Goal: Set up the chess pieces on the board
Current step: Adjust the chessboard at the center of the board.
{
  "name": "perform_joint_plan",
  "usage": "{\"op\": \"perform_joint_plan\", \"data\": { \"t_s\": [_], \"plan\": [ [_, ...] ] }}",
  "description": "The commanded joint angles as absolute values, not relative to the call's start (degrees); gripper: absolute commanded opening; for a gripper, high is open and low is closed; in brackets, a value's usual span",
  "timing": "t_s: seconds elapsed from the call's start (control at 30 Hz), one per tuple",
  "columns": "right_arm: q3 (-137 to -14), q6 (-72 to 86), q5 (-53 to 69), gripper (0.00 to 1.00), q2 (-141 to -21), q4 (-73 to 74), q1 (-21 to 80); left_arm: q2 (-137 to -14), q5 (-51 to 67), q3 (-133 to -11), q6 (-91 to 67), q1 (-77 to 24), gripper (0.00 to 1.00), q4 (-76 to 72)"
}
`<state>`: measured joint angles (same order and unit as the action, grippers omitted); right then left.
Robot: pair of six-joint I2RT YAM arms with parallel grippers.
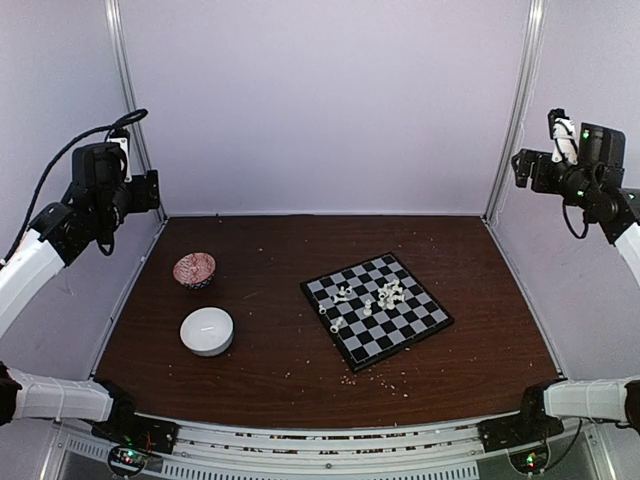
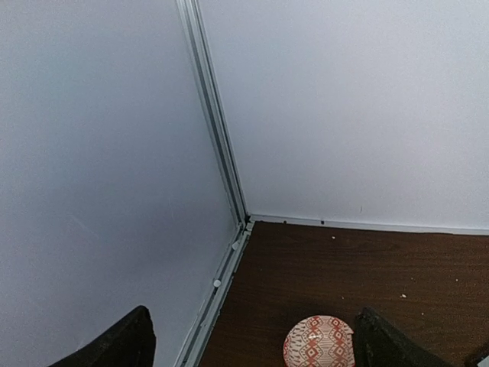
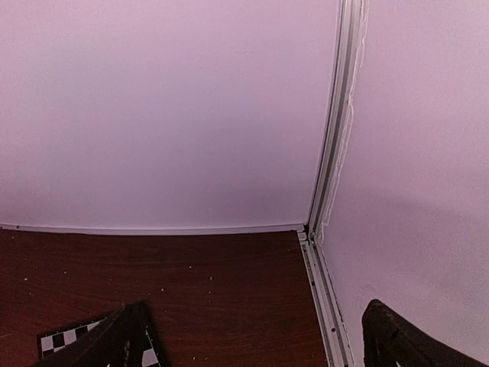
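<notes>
Your left gripper (image 2: 252,336) and right gripper (image 3: 256,336) hang wide open, holding nothing; right of center, the pieces (image 1: 388,293) sit bunched on the board (image 1: 415,318).

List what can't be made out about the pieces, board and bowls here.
- chess pieces, top view: too small to tell types, or upright from toppled.
- board, right wrist view: only a corner shows, cut by the bottom edge; no pieces in view.
- patterned bowl, left wrist view: cut by the bottom edge.
- white bowl: in neither wrist view.
</notes>
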<state>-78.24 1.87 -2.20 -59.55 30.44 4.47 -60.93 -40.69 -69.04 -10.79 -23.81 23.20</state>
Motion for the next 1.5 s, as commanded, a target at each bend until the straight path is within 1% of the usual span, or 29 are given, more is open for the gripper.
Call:
{"op": "perform_joint_plan", "data": {
  "t_s": [0.0, 0.27, 0.37, 0.47, 0.63, 0.77, 0.87, 0.93, 1.2, 1.33, 1.47],
  "plan": [
    [-74.21, 1.71, 2.07, 0.99, -61.39, 27.07, 3.52, -61.17, -32.93, -65.87, -9.7, -21.54, 0.91, 19.47],
    [-69.43, -2.74, 8.99, 0.99, -68.48, 28.05, 2.19, -65.05, -22.24, -64.59, -11.7, -24.97, 0.88, 20.76],
    [-69.33, -3.8, 12.35, 0.93, -72.88, 29.21, 1.75, -68.49, -18.57, -65.84, -13.42, -28.66, 0.86, 20.96],
    [-70.58, -4.11, 16.13, 0.85, -78.53, 30.69, 1.38, -73.43, -14.13, -67.6, -16.31, -33.35, 0.84, 20.76],
    [-73.39, -4.69, 22.38, 0.74, -89.13, 35.05, 1.21, -83.84, -9.18, -71.27, -22.91, -41.3, 0.83, 19.22],
    [-75.97, -5.36, 26.09, 0.68, -97.44, 39.24, 1.52, -91.83, -5.5, -74.0, -29.99, -45.35, 0.84, 17.92],
    [-77.55, -5.79, 27.91, 0.65, -102.06, 41.72, 2.08, -96.84, -2.96, -75.48, -36.02, -46.99, 0.85, 16.72],
    [-78.37, -6.33, 28.56, 0.65, -104.42, 43.35, 2.83, -99.8, -1.83, -76.64, -39.23, -47.53, 0.86, 16.17],
    [-80.67, -7.86, 30.2, 0.74, -110.62, 47.94, 7.31, -110.42, 0.44, -83.48, -48.64, -47.18, 0.89, 18.68],
    [-82.08, -8.31, 29.86, 0.74, -112.54, 49.22, 9.77, -111.18, 2.17, -80.75, -53.42, -45.21, 0.89, 15.55],
    [-83.35, -8.81, 29.76, 0.74, -114.07, 50.3, 11.22, -111.75, 6.51, -77.57, -56.06, -43.21, 0.87, 10.69]
  ]
}}
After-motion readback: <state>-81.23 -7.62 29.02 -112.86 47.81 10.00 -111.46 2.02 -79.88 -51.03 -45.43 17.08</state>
